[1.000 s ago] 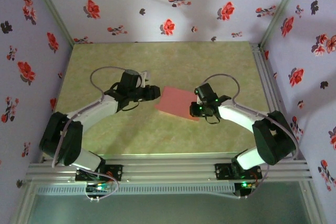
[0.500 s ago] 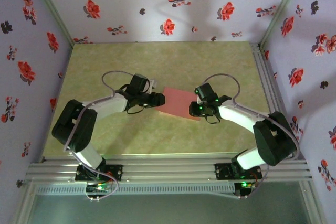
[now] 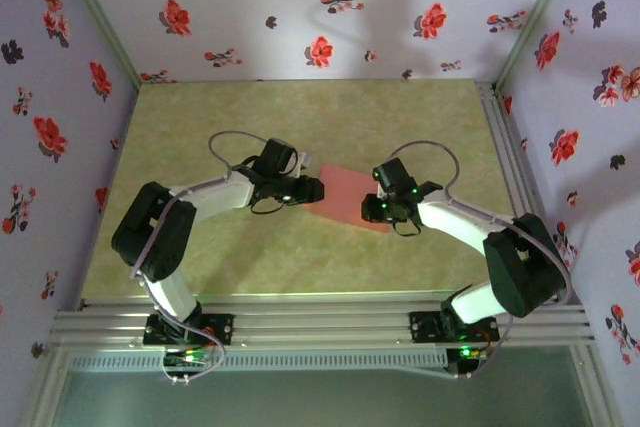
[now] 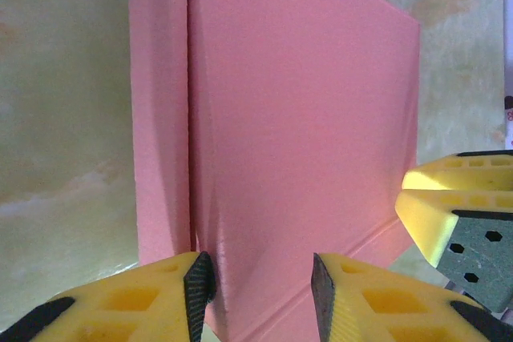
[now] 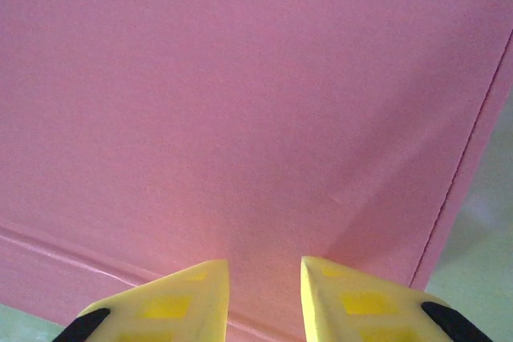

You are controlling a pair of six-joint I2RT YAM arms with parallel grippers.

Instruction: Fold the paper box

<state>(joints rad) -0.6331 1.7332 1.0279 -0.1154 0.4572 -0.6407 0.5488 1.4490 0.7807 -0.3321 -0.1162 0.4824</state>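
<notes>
The paper box point(image 3: 345, 190) lies flat on the table as a folded pink rectangle. My left gripper point(image 3: 316, 190) is at its left end. In the left wrist view the box point(image 4: 296, 118) fills the gap of the left gripper point(image 4: 263, 279), whose jaws stand partly apart over a corner beside a fold seam, pinching nothing. My right gripper point(image 3: 375, 208) is over the box's right end. Seen from the right wrist, the right gripper point(image 5: 264, 278) is partly open just above the pink face point(image 5: 240, 102). The right gripper's fingers point(image 4: 449, 214) also show beside the box.
The box rests on a green-yellow tabletop point(image 3: 200, 127) walled on three sides by flowered panels point(image 3: 320, 7). An aluminium rail point(image 3: 510, 157) runs along the table's right edge, and the arm bases point(image 3: 320, 327) sit on the near frame.
My left arm has swung right, bringing its gripper from beside the box onto its left end. The right arm has stayed where it was and the box has slid slightly to the right.
</notes>
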